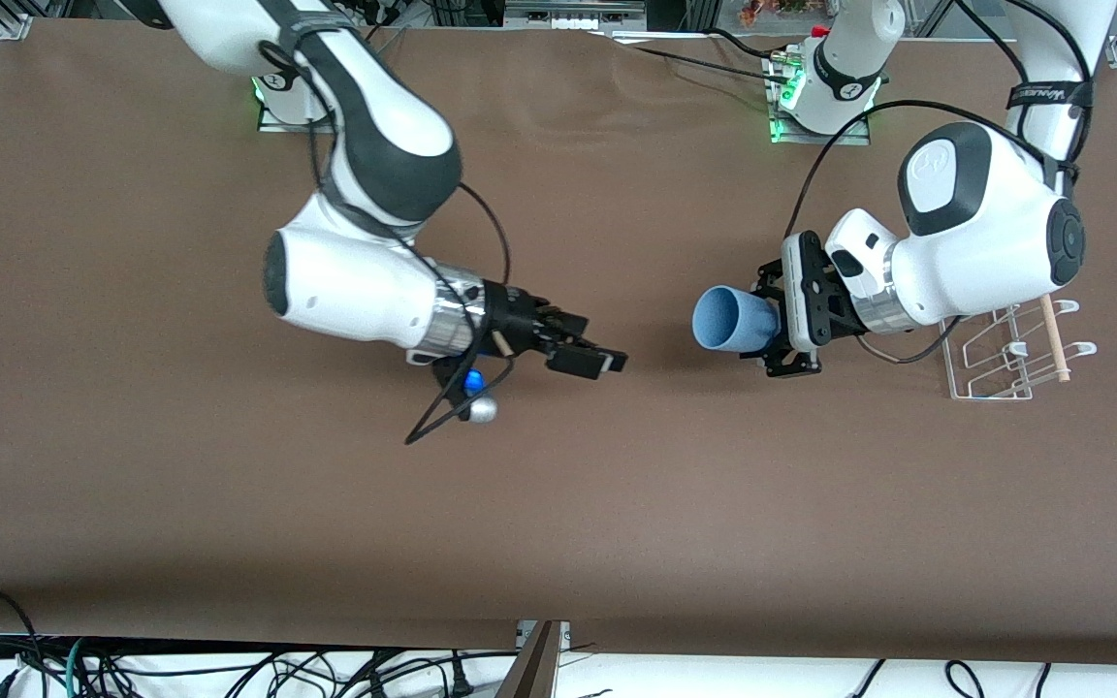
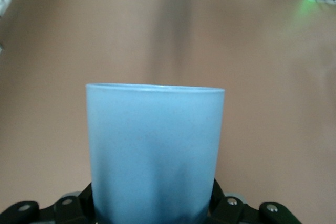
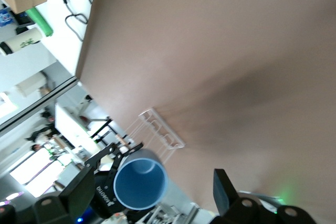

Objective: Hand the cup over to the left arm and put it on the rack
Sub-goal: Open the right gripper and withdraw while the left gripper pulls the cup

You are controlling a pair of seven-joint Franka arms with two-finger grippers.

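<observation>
The light-blue cup [image 1: 728,320] is held sideways above the table in my left gripper [image 1: 764,328], which is shut on its base end. The cup's open mouth points toward the right arm. In the left wrist view the cup [image 2: 155,150] fills the middle, with black fingers [image 2: 227,209] at each side of its base. My right gripper [image 1: 605,357] is open and empty, hanging over the table's middle a short gap from the cup's mouth. The right wrist view shows the cup's mouth [image 3: 140,186] and both right fingers [image 3: 226,192]. The white wire rack [image 1: 1005,359] with its wooden dowel stands at the left arm's end.
The brown table [image 1: 558,523] stretches wide toward the front camera. A black cable loop and a silver knob [image 1: 483,410] hang under the right wrist, beside its blue light. The rack also shows in the right wrist view [image 3: 160,129]. The arm bases stand along the table's top edge.
</observation>
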